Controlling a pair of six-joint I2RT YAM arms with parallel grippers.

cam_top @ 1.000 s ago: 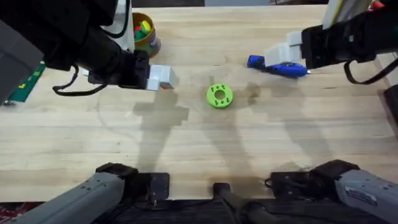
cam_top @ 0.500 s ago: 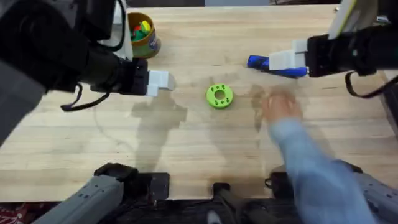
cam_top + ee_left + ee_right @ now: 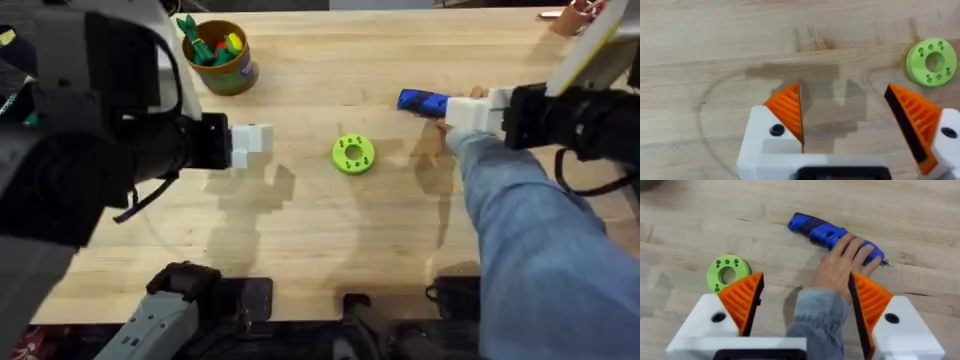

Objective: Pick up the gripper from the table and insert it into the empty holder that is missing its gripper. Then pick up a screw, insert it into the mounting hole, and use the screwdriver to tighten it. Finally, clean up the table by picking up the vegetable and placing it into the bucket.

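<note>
From above, I see the screwdriver (image 3: 424, 101) at the upper right on the wooden surface (image 3: 300, 230), with a person's hand (image 3: 462, 128) on it. The vegetable (image 3: 196, 40) sits in the bucket (image 3: 222, 58), upper left.

My left end effector (image 3: 845, 117) is spread wide, holding nothing.

My right end effector (image 3: 805, 305) is spread wide too. The screwdriver looks light, stiff and smooth; I'd grab its blue handle.

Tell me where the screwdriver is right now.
In the overhead view the screwdriver lies on the table's right half, right of the green disc, with a person's hand on it, beside the right pincer.
</note>
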